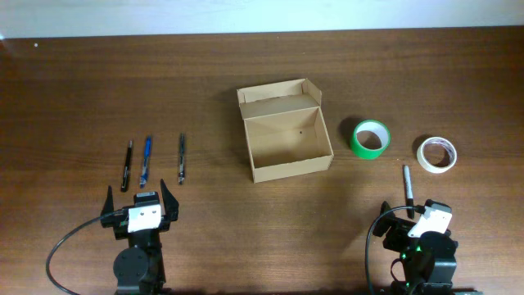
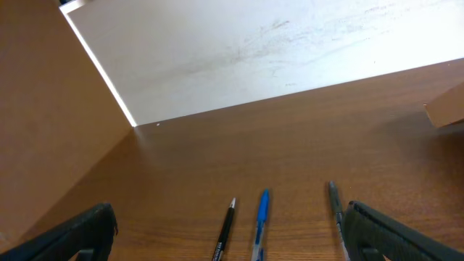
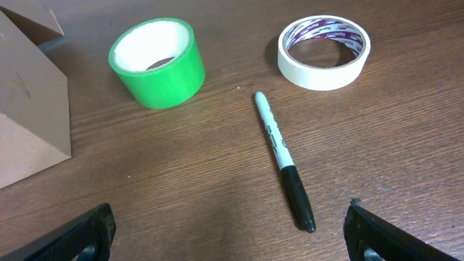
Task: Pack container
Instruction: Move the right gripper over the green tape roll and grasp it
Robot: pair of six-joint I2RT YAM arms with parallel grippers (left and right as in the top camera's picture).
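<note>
The container (image 1: 286, 131) is a tan cardboard box, open and empty, with its lid flap up at the far side, at the table's middle. Its corner shows in the right wrist view (image 3: 29, 116). Three pens lie left of it: a black pen (image 1: 127, 165), a blue pen (image 1: 146, 160) and a dark grey pen (image 1: 181, 157); they also show in the left wrist view, black pen (image 2: 225, 228), blue pen (image 2: 260, 221), grey pen (image 2: 335, 203). A black-capped marker (image 1: 407, 185) (image 3: 283, 159) lies at the right. My left gripper (image 1: 140, 202) (image 2: 232, 250) is open just short of the pens. My right gripper (image 1: 409, 223) (image 3: 228, 250) is open just short of the marker.
A green tape roll (image 1: 371, 138) (image 3: 157, 61) and a white tape roll (image 1: 435, 154) (image 3: 324, 52) stand right of the box. A pale wall (image 2: 254, 51) rises beyond the table's far edge.
</note>
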